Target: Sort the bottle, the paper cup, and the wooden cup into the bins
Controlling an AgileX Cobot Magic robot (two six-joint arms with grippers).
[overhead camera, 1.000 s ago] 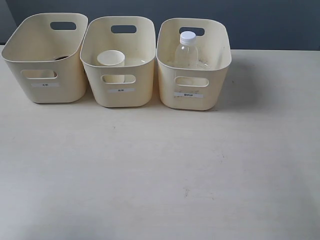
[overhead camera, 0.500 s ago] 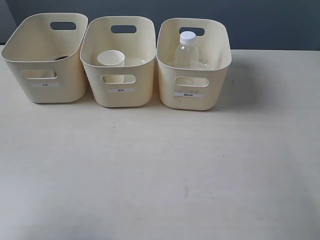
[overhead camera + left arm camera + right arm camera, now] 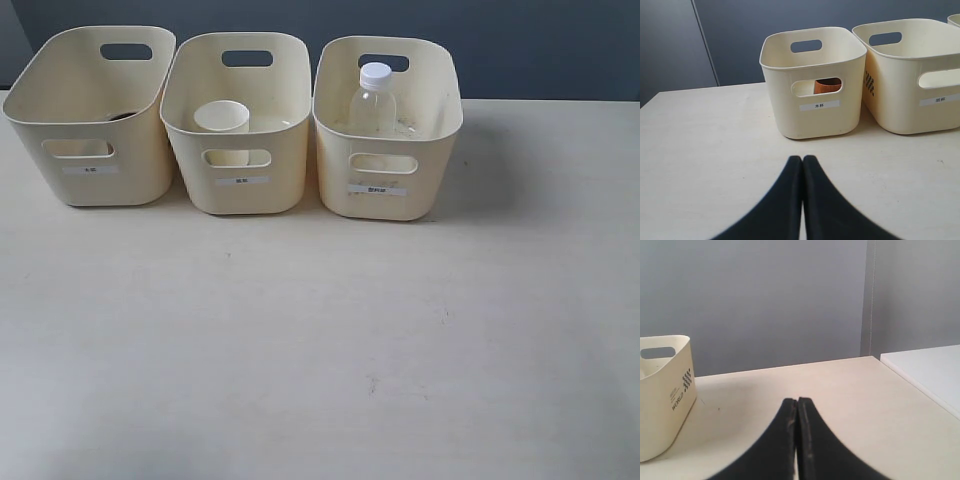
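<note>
My left gripper (image 3: 802, 161) and right gripper (image 3: 796, 402) are both closed and empty. The bottle (image 3: 373, 100), paper cup (image 3: 222, 120) and wooden cup (image 3: 827, 86) each sit in separate bins (image 3: 388, 195); I should keep both arms away

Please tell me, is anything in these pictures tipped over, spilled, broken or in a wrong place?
Nothing stands out. The bottle stands upright in the right bin, the paper cup upright in the middle bin, and the wooden cup sits in the left bin. Both grippers are shut and hold nothing.
</note>
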